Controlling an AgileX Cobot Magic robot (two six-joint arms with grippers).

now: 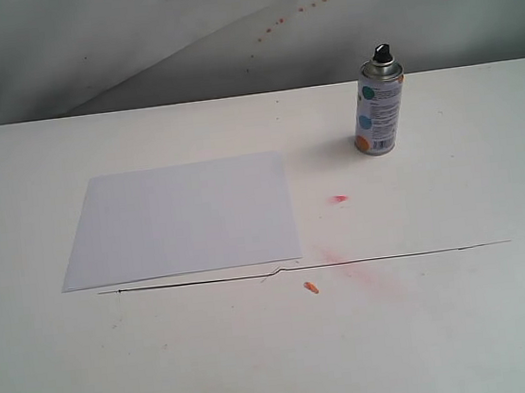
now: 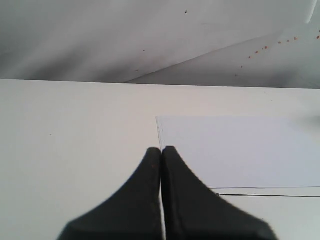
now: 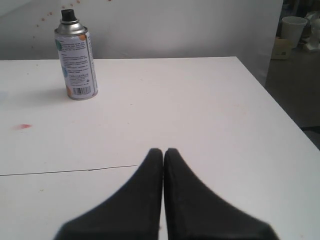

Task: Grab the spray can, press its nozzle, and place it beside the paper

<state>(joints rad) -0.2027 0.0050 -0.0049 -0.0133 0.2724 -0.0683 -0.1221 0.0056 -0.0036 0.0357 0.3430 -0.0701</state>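
Note:
The spray can (image 1: pixel 380 107) stands upright near the table's far edge, right of centre, its black nozzle (image 1: pixel 382 52) on top. The right wrist view also has the spray can (image 3: pixel 76 62) and its nozzle (image 3: pixel 68 14), far ahead of my right gripper (image 3: pixel 163 150), which is shut with nothing in it. The white paper (image 1: pixel 184 219) lies flat to the left of the can, apart from it. My left gripper (image 2: pixel 161 148) is shut and empty, hovering short of the paper (image 2: pixel 240 150) near its corner. Neither arm shows in the exterior view.
A thin dark seam (image 1: pixel 365 261) crosses the table (image 1: pixel 282 365) in front of the paper. Red and orange paint smears (image 1: pixel 339 198) mark the surface below the can. The table's right edge (image 3: pixel 280 105) drops off to a floor with a white cup (image 3: pixel 293 28).

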